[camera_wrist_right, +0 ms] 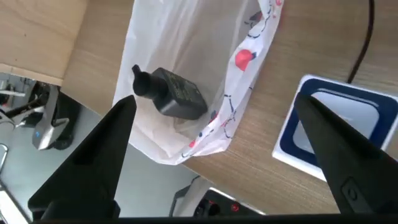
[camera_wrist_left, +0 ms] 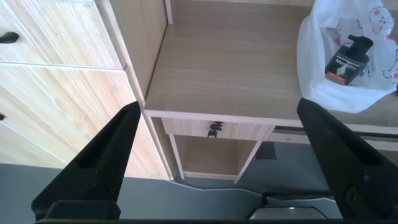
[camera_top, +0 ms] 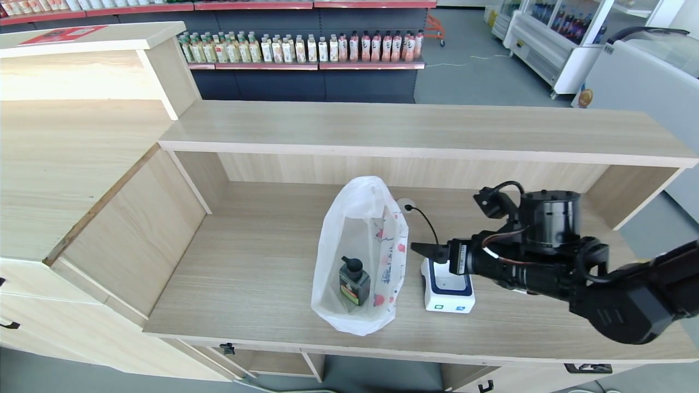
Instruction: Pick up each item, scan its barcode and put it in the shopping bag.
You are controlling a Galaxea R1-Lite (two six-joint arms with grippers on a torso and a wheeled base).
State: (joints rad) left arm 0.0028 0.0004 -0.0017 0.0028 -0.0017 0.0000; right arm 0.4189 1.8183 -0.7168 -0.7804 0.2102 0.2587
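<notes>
Head view: a dark bottle [camera_top: 354, 281] rests at the bottom of the white bag [camera_top: 333, 240], which stands open-mouthed on the counter [camera_top: 262, 273] so goods can drop straight in. Just beside the bag sits the scanner [camera_top: 448, 289], face up for reading barcodes, its cable [camera_top: 426, 221] trailing toward the back. The right gripper [camera_top: 423, 251] hangs over the scanner, jaws spread and empty, apparently finished with this item. The left gripper [camera_wrist_left: 219, 106], jaws likewise wide apart and holding nothing, hangs off the counter's front edge, clear of the work.
</notes>
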